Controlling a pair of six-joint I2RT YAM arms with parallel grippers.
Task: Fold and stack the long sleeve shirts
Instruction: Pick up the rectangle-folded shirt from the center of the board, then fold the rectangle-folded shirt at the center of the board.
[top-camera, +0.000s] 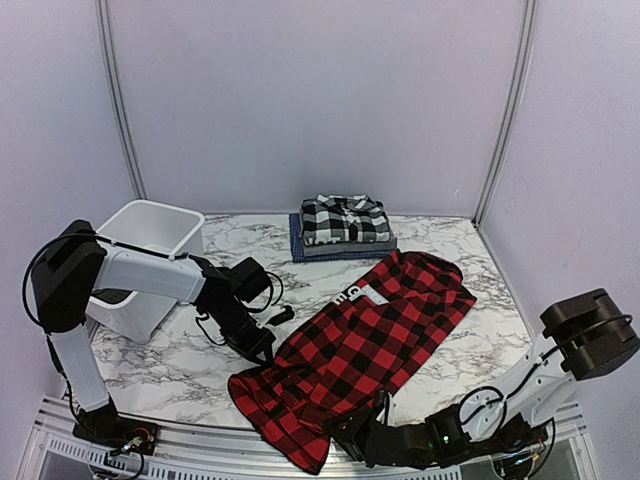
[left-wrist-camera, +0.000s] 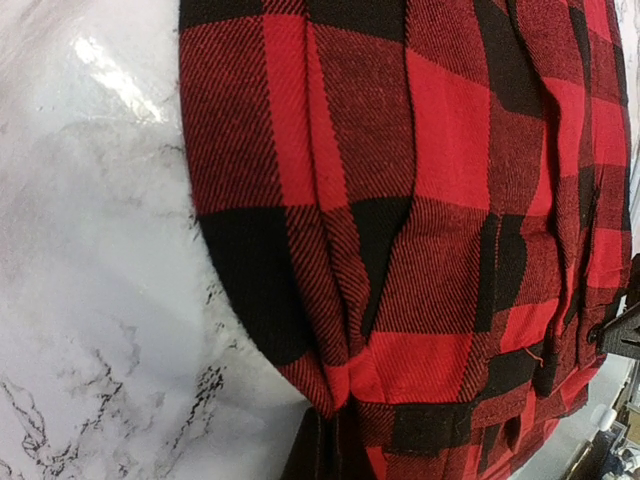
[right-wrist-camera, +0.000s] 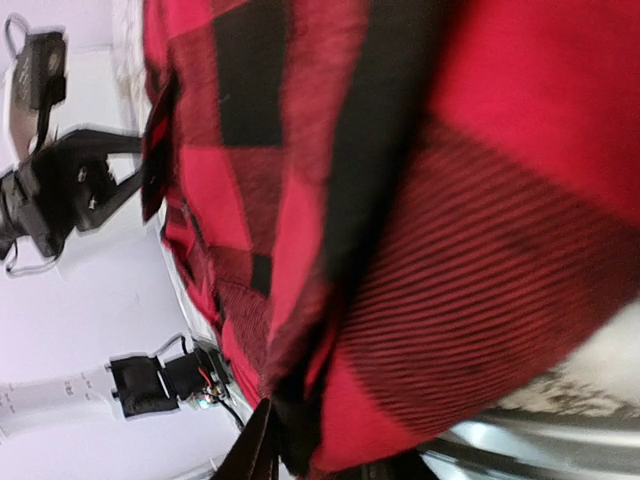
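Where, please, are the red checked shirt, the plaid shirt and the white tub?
red checked shirt (top-camera: 370, 340): top view, middle of its spread body.
plaid shirt (top-camera: 343, 220): top view, top of the folded stack.
white tub (top-camera: 135, 315): top view, near outer wall.

The red shirt (top-camera: 370, 340), black-checked, lies spread at a slant, its left edge pinched in the left gripper (top-camera: 262, 350) and its near hem in the right gripper (top-camera: 350, 430). The plaid shirt (top-camera: 343, 218) sits folded atop folded grey and blue shirts (top-camera: 345, 250), well beyond both grippers.

The red-and-black check shirt (top-camera: 370, 345) runs past the frame edges in both wrist views. Seen from above, its near hem lies under the upper finger of the right gripper (top-camera: 350, 430).
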